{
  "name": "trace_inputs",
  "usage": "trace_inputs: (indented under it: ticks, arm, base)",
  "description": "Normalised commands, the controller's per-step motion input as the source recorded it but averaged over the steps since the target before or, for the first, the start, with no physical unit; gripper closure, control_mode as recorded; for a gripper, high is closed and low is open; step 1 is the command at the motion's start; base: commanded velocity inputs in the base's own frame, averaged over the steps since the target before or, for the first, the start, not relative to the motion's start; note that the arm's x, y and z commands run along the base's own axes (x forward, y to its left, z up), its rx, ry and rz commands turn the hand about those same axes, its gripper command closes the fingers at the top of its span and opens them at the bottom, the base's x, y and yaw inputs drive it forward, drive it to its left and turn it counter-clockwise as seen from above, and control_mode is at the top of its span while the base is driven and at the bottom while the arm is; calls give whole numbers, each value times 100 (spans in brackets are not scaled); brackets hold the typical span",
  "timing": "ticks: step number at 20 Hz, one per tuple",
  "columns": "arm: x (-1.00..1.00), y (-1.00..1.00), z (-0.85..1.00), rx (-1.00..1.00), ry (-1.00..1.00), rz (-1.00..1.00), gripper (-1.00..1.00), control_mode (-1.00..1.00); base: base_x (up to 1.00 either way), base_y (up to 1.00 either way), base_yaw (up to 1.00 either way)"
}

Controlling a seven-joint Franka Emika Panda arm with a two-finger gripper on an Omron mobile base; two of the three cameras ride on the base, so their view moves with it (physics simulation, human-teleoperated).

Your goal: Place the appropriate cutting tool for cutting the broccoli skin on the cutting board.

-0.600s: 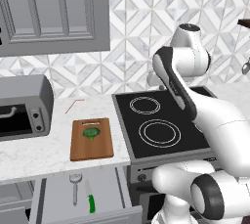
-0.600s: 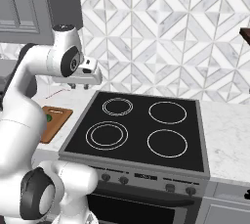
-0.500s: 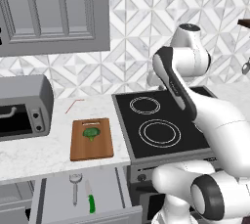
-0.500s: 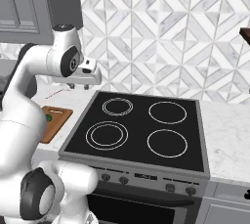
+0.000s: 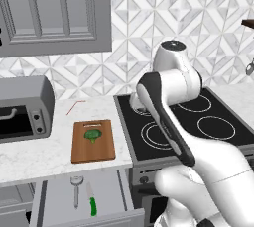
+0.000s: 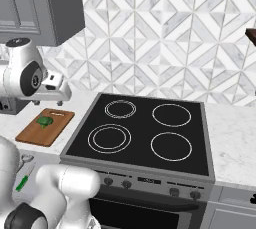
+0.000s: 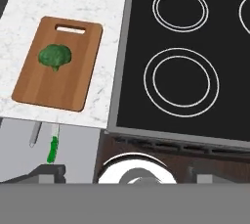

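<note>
An open drawer under the counter's front edge holds a grey peeler and the green-handled knife side by side. The broccoli sits on the cutting board near the stove. The pincer hangs released above the counter.

Flat, even rendered light across the kitchen; no glare.
Soft shadows only: faint one under the cabinet on the wall, a dim patch by the toaster oven. Stove matte black, w/o hotspots. Edges straight, no lens bend. Pics low-res, slightly soft; small items in the drawer blurry.
</note>
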Motion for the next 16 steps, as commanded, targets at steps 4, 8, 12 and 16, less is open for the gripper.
trace_inputs:
  ticks: [4,8,12,16]
  arm:
    - [-60,100,-55,-5,3,0,-100,-100]
    - [-55,100,-31,-4,17,-1,-100,-100]
    - [-49,100,-26,-11,21,-2,-100,-100]
    - [-17,100,-48,-1,8,0,-100,-100]
  base:
    - [0,0,0]
    - [0,0,0]
    - [0,0,0]
    - [0,0,0]
